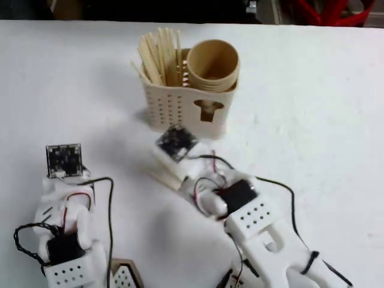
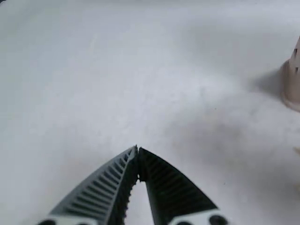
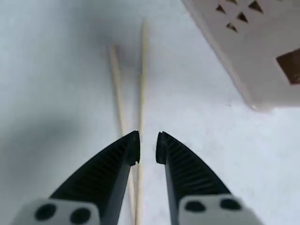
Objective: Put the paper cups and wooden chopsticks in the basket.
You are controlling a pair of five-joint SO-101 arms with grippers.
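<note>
A cream perforated basket [image 1: 180, 108] stands at the back middle of the table. It holds a stack of paper cups [image 1: 213, 63] and a bundle of wooden chopsticks [image 1: 159, 57]. Two loose chopsticks [image 3: 142, 70] lie side by side on the white table [image 1: 312, 120] in front of the basket [image 3: 262, 47]. My right gripper [image 3: 147, 147] hangs just over their middle, narrowly open, nothing between its fingers. My left gripper [image 2: 138, 151] is shut and holds nothing, low over bare table at the front left. The right arm [image 1: 240, 201] covers most of the loose chopsticks [image 1: 161, 176] from above.
One corner of the basket [image 2: 293, 84] stands off to the side of my left gripper. The left arm [image 1: 66, 222] sits at the front left, with cables looping beside it. White table stretches to both sides of the basket.
</note>
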